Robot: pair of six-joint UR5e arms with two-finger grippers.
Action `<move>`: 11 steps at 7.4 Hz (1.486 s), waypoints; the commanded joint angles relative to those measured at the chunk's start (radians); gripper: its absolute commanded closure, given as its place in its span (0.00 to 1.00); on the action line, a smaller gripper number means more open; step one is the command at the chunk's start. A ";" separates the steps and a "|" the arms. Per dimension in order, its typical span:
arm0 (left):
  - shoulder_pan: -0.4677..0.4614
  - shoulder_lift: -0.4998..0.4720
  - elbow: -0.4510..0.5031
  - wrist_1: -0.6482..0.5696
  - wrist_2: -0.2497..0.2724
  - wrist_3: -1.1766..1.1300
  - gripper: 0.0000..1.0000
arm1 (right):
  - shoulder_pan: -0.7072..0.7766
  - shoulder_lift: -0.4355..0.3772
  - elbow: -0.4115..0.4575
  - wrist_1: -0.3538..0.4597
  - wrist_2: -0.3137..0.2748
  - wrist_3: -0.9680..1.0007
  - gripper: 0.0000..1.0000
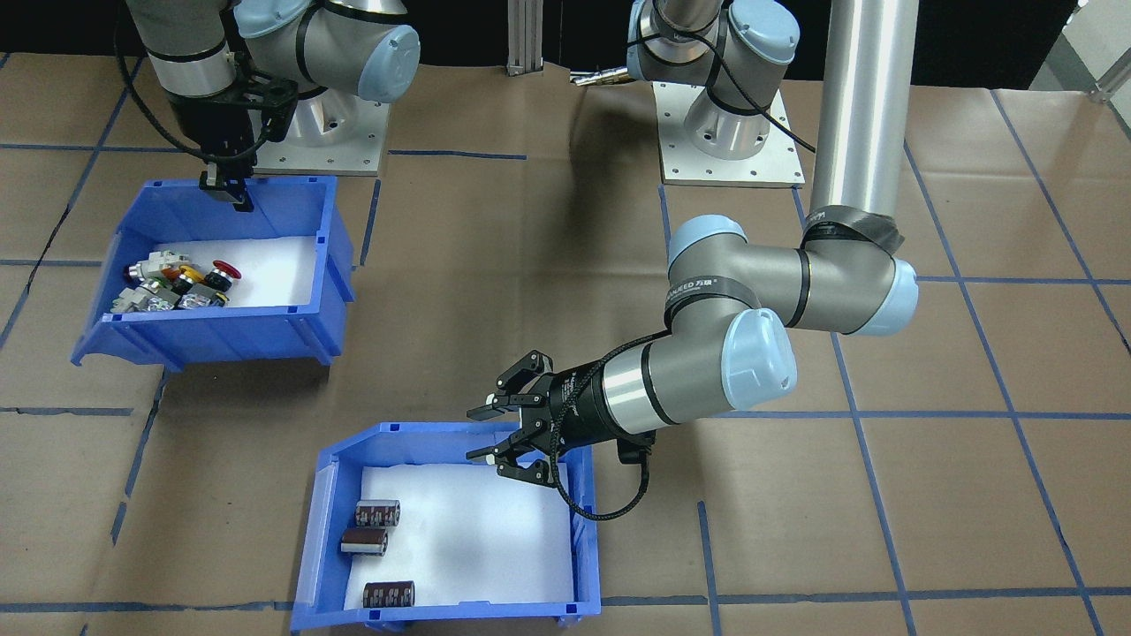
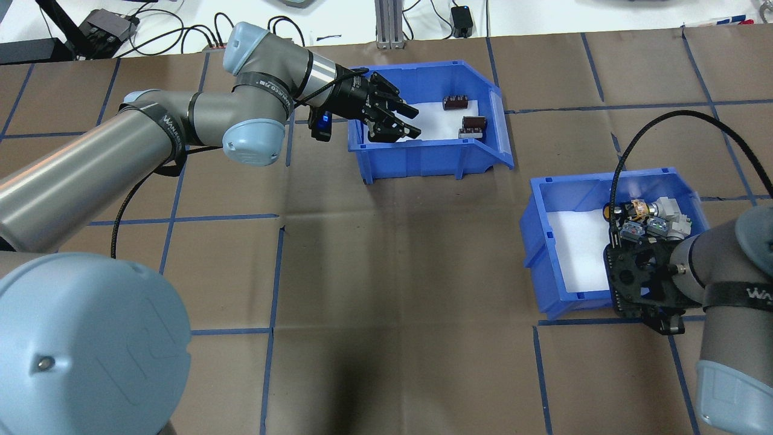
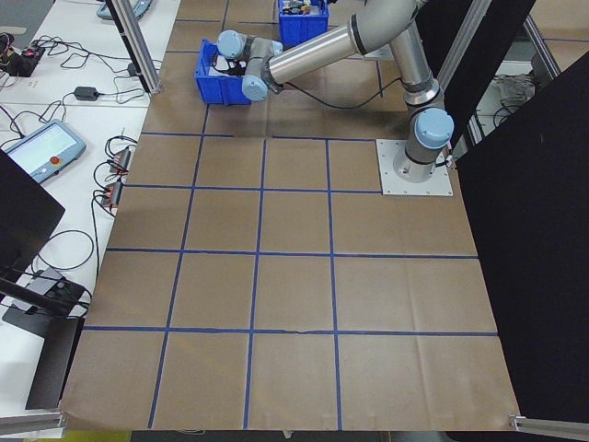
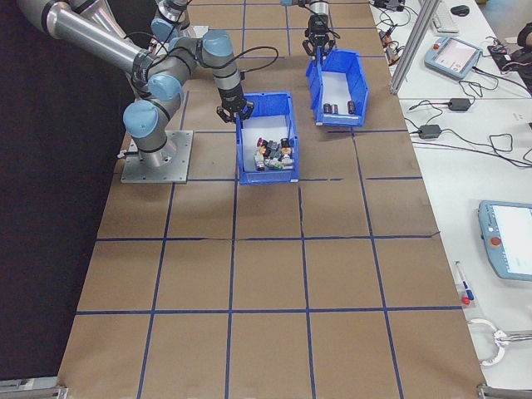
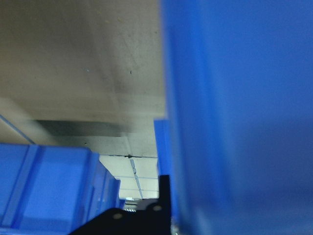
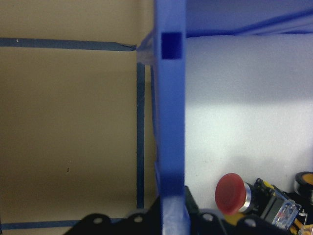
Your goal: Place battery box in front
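Battery box (image 1: pixel 459 530) sits at the surface's far edge from the robot, rigid light plastic, best pinched on a thin wall; left hand (image 1: pixel 491 433) spread over its rim, right hand (image 1: pixel 231 190) pinching switch box (image 1: pixel 221 265) wall.

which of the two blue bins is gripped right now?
The switch bin, the one holding push-button switches: the right gripper is closed on its back wall. The battery box isn't; the left gripper hangs open over its rim.
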 commanded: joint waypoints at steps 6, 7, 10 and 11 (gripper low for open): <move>0.109 0.250 0.013 -0.184 0.381 0.237 0.05 | 0.390 0.075 0.000 -0.011 -0.016 0.392 1.00; 0.137 0.284 0.042 -0.320 0.445 0.414 0.04 | 0.461 0.104 -0.003 -0.049 -0.016 0.461 1.00; 0.142 0.323 0.164 -0.625 0.733 1.036 0.01 | 0.691 0.275 -0.085 -0.129 -0.102 0.682 1.00; 0.142 0.343 0.168 -0.698 0.787 1.261 0.01 | 0.769 0.359 -0.142 -0.129 -0.134 0.781 1.00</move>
